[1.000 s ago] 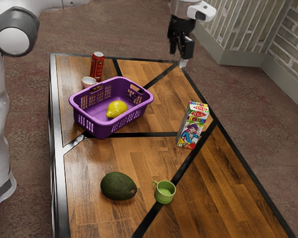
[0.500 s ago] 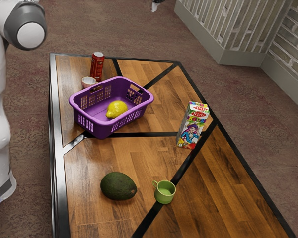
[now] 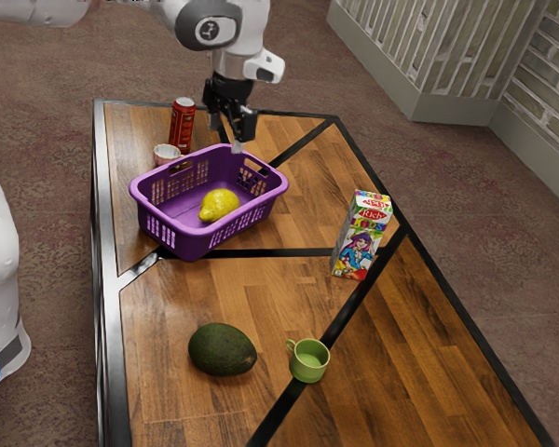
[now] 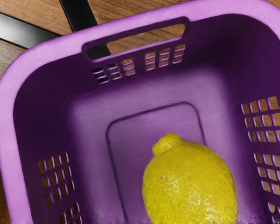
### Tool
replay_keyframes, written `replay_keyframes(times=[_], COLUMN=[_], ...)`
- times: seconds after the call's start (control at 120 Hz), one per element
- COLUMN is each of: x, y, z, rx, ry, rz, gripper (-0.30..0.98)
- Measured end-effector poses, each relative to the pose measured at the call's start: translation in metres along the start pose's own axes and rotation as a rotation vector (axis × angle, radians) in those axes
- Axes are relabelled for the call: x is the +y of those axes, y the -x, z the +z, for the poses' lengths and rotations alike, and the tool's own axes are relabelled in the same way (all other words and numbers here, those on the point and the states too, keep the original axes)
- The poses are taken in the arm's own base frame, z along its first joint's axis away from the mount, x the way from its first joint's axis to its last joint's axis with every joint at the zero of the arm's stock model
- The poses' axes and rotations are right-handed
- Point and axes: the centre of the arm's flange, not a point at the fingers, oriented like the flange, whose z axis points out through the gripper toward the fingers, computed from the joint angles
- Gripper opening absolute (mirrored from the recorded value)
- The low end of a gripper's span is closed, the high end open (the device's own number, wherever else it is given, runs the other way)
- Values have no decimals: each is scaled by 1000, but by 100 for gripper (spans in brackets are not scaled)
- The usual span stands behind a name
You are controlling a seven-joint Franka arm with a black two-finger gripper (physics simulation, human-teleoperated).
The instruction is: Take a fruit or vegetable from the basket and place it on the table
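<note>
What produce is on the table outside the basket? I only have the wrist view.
Observer: One avocado, in the exterior view, with a green mug to that view's right of it.

Operator: Anything tall standing about?

Observer: Two: a red can near the basket and a juice carton to the exterior view's right of the basket, both upright.

Operator: Where's the gripper?

Observer: In the exterior view the gripper shows at the basket's far rim, with the lemon nearer that camera.
</note>
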Motion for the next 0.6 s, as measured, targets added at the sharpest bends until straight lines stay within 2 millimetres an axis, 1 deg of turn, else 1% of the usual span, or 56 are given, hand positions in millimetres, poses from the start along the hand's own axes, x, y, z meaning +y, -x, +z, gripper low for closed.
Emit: replay_keyframes(times=[0.042, 0.108, 0.167, 0.325, 0.4, 0.508, 0.6], x=[5, 13, 12, 14, 15, 17, 25], y=[6, -11, -21, -27, -27, -25, -20], z=[1, -6, -3, 6, 16, 37, 54], rx=[17, 26, 19, 3, -16, -60, -98], ry=[-7, -10, -8, 0, 0, 7, 23], rz=[5, 12, 4, -44, -72, -108, -127], gripper=[66, 66, 66, 66, 66, 66, 66])
